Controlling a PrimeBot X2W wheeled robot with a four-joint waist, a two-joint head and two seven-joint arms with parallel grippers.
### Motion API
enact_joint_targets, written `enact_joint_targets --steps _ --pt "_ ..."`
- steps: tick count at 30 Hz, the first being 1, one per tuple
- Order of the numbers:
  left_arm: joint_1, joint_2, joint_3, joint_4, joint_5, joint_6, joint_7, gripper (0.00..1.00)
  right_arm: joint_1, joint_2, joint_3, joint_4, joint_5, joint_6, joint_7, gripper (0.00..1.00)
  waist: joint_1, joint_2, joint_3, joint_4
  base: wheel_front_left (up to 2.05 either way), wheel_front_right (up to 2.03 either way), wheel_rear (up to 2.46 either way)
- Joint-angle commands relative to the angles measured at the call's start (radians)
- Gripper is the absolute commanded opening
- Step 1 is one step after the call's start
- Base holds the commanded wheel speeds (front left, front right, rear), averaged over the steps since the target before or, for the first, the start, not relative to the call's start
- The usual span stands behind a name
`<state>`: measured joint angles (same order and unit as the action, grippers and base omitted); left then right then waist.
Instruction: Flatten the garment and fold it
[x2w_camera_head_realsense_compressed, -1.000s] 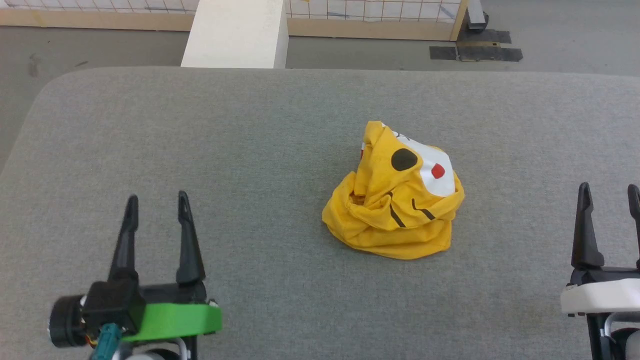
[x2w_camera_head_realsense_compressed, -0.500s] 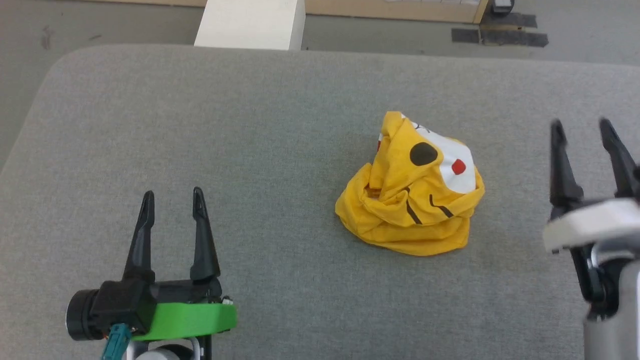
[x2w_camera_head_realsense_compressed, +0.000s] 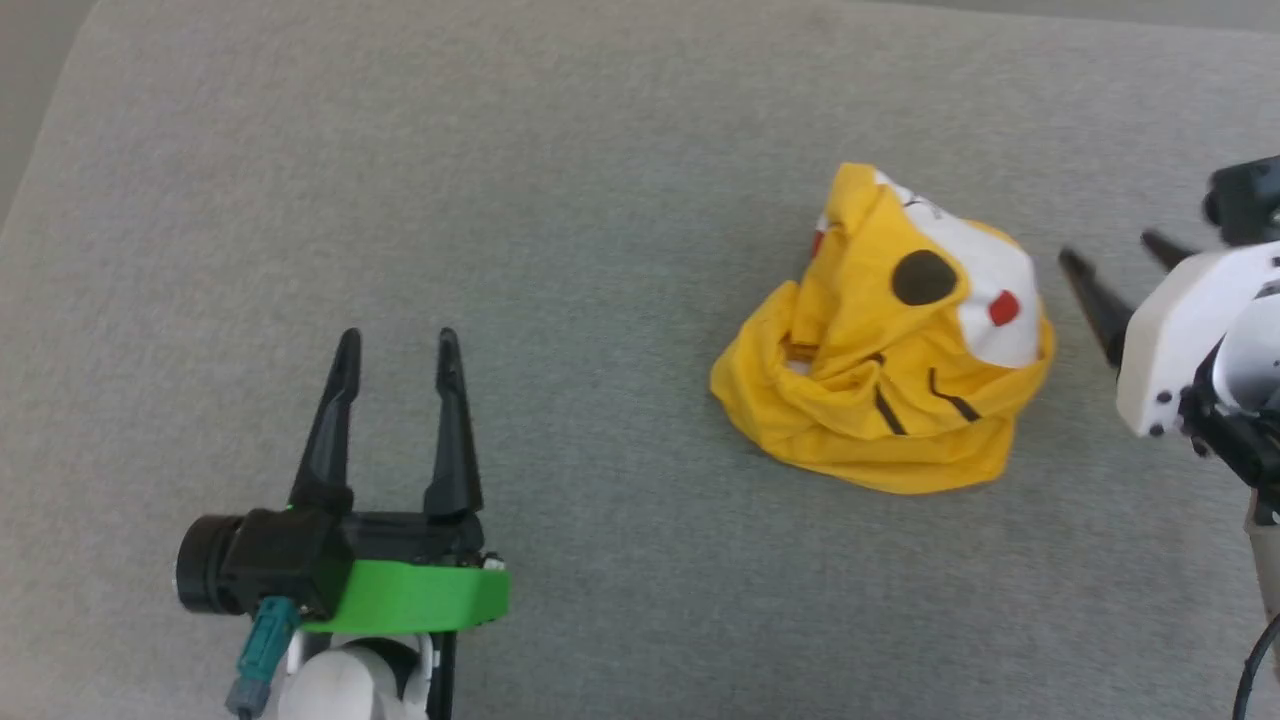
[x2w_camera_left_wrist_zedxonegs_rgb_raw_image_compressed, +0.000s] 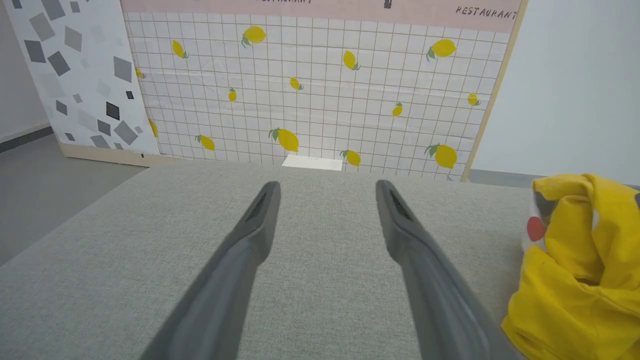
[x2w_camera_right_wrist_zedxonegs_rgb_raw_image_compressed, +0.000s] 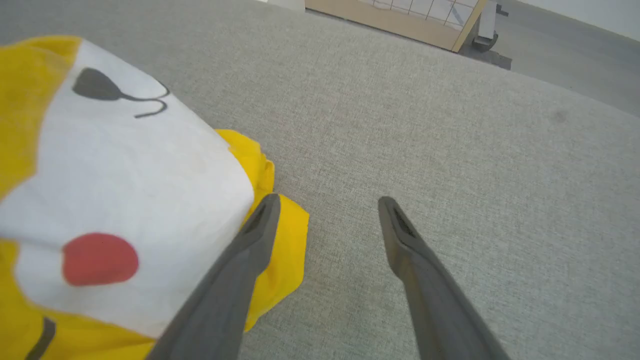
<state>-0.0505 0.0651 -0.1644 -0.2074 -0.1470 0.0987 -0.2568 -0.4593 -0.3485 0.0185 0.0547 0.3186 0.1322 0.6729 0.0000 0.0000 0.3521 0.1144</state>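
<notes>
Mustard-yellow T-shirt (x2w_camera_head_realsense_compressed: 885, 330) sits balled up right of centre on the grey padded surface (x2w_camera_head_realsense_compressed: 500, 150), no clear long axis (it's a heap). The right gripper (x2w_camera_head_realsense_compressed: 1108, 247) is nearer, jaws spread, with the heap just left of its fingers, not between them. The left gripper (x2w_camera_head_realsense_compressed: 398, 338), jaws spread too, hangs well apart toward the near left edge.

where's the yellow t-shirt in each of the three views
Head view: the t-shirt lies crumpled right of centre.
Left wrist view: the t-shirt is at the right edge, in the lower half.
Right wrist view: the t-shirt takes up the left side, white patch facing up.
Shared landmark: the grey surface under it, in all three; the red dot on the white patch matches the head and right wrist views.
</notes>
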Motion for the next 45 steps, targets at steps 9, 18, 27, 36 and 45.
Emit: enact_joint_targets --steps 9,18,27,36,45 --pt "-0.020 -0.012 0.002 0.026 0.016 -0.029 -0.005 1.00 0.093 -0.056 0.079 0.051 0.076 -0.002 0.132 1.00 0.0000 0.0000 0.042 0.078 0.00 0.00 0.00" --pt "-0.015 -0.014 0.011 0.048 0.023 -0.033 -0.005 1.00 0.068 -0.049 0.094 0.054 0.039 -0.002 0.026 0.00 0.0000 0.0000 -0.002 0.056 0.00 0.00 0.00" --pt "0.021 -0.015 0.047 0.052 0.031 -0.032 -0.005 1.00 -0.048 -0.070 -0.029 -0.025 0.007 -0.002 -0.100 0.00 0.0000 0.0000 -0.095 -0.011 0.00 0.00 0.00" --pt "0.050 -0.015 0.065 0.045 0.035 -0.045 -0.005 1.00 0.239 0.011 -0.371 -0.091 -0.078 -0.002 -0.094 0.00 0.0000 0.0000 -0.103 -0.040 0.00 0.00 0.00" --pt "0.054 -0.015 0.071 0.053 0.042 -0.053 -0.005 1.00 0.509 0.203 -0.508 -0.033 -0.135 -0.002 -0.169 1.00 0.0000 0.0000 -0.094 -0.069 0.00 0.00 0.00"
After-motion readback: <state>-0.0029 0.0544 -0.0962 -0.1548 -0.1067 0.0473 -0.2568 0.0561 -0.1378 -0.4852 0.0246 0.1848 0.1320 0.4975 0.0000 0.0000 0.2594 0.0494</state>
